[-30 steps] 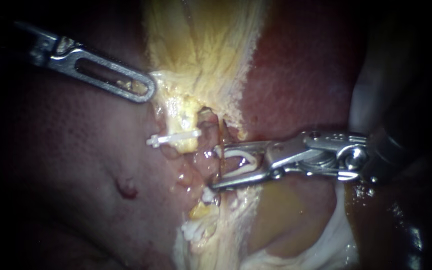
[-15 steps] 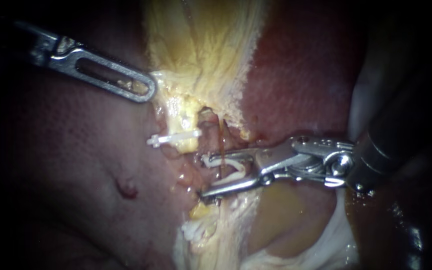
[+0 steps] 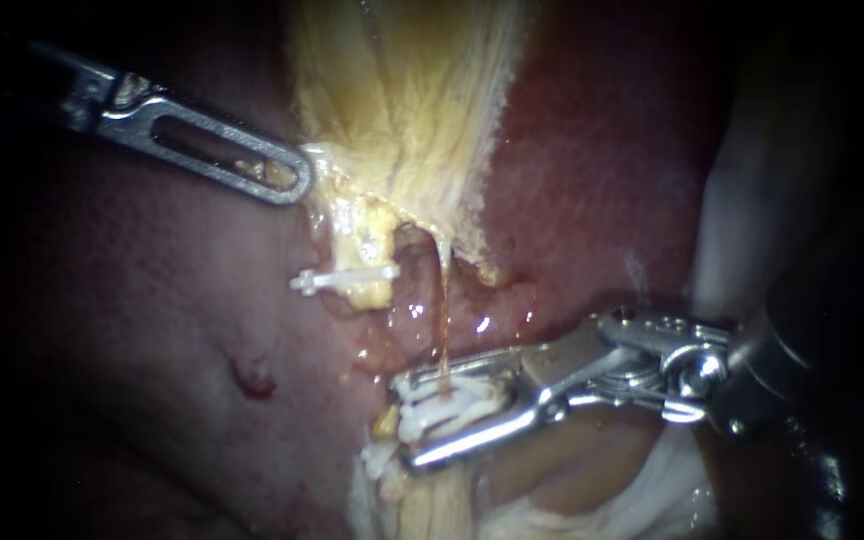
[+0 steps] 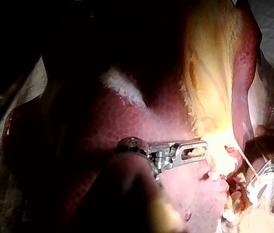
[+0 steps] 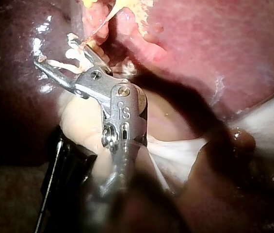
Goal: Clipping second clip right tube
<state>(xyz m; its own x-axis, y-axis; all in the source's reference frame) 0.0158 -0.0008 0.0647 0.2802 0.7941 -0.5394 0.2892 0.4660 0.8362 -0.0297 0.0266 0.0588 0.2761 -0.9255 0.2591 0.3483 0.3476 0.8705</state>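
Note:
My right instrument (image 3: 402,420) comes in from the right, low in the endoscope view. Its jaws stand apart and hold a white clip (image 3: 447,408) between them. A thin brownish tube (image 3: 443,310) hangs stretched from the yellow tissue down to the upper jaw and into the clip. To its left, a white clip (image 3: 347,275) sits across a thicker yellow tube (image 3: 367,240). My left instrument (image 3: 297,180) is at upper left, its slotted jaws shut on the yellow edge of the gallbladder (image 3: 402,100). The right wrist view shows the loaded jaws (image 5: 61,56) against the tissue.
Dark red liver (image 3: 602,150) lies to the right of the yellow tissue, paler pink liver (image 3: 152,330) to the left. White, shiny tissue (image 3: 672,480) lies under the right instrument's shaft. In the left wrist view, the right instrument (image 4: 267,184) works just beyond the left instrument's jaws (image 4: 202,149).
My right instrument has moved down and slightly left with its clip. The thin tube is now drawn out long and taut into its jaws. The left instrument has held still.

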